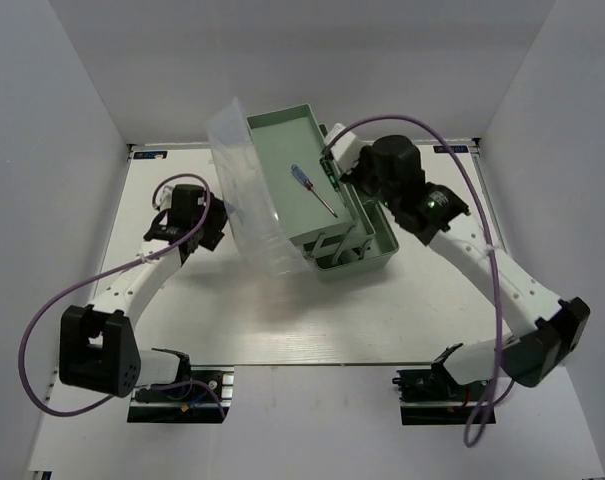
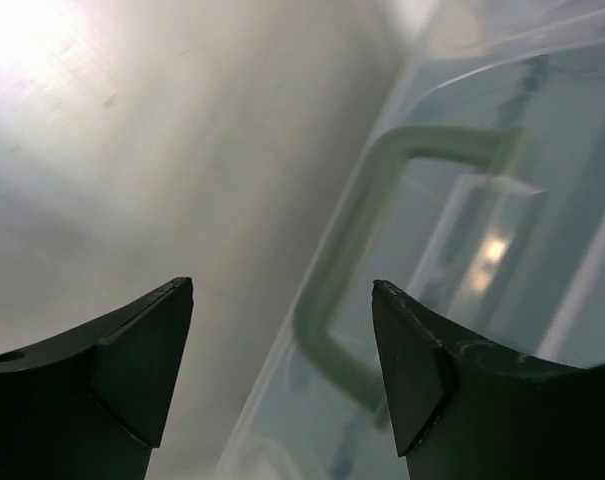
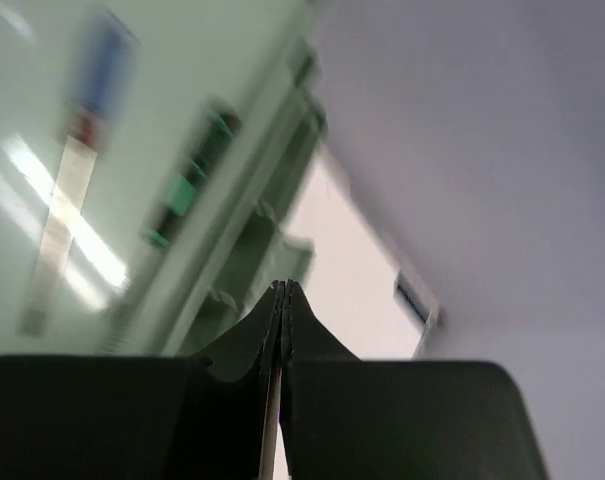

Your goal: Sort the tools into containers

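Note:
The pale mint-green toolbox [image 1: 367,250] stands open mid-table, its shallow tray [image 1: 277,135] folded out to the left. A blue-handled precision screwdriver [image 1: 312,190] lies in the tray and shows blurred in the right wrist view [image 3: 92,80]. A green-and-black tool [image 1: 330,172] lies along the tray's right edge [image 3: 187,185]; I cannot tell which screwdriver it is. My right gripper [image 1: 342,160] is shut and empty just above that edge [image 3: 284,285]. My left gripper [image 1: 220,220] is open beside the translucent lid [image 1: 244,190], its jaws [image 2: 282,290] short of the lid's handle [image 2: 352,250] and not touching it. The hex keys are hidden.
The lid leans out to the toolbox's left, between my left gripper and the tray. White walls close in the table on the left, back and right. The right arm reaches over the tray's right edge.

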